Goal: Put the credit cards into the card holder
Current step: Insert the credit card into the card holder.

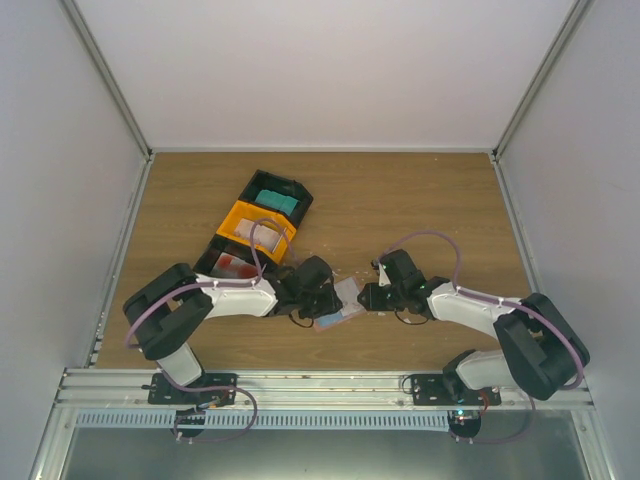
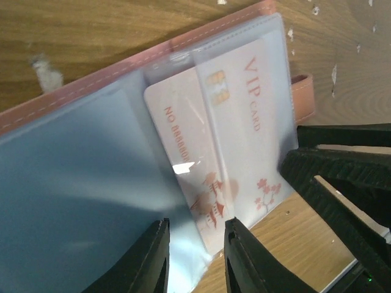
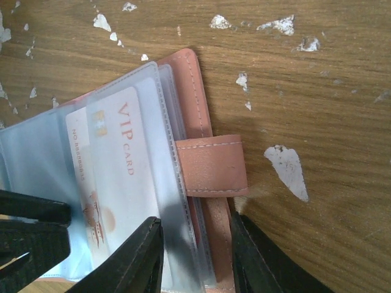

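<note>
The salmon-pink card holder [image 1: 347, 298] lies open on the wood between both arms, clear sleeves up. A pale pinkish-white credit card [image 2: 244, 122] marked VIP sits partway in a sleeve, also seen in the right wrist view [image 3: 122, 165]. Blue [image 2: 73, 183] shows through the left sleeves. My left gripper [image 2: 195, 223] stands over the card's lower corner, jaws a little apart and open. My right gripper [image 3: 194, 220] straddles the holder's right edge below the strap [image 3: 211, 168], one finger on the sleeves, one on the wood. A teal card [image 1: 273, 201] and a red one [image 1: 232, 265] lie in black bins.
An orange bin [image 1: 258, 228] sits between two black bins [image 1: 290, 188] at the back left of the holder. White flecks [image 3: 284, 168] mark the wood around the holder. Grey walls close the table on three sides.
</note>
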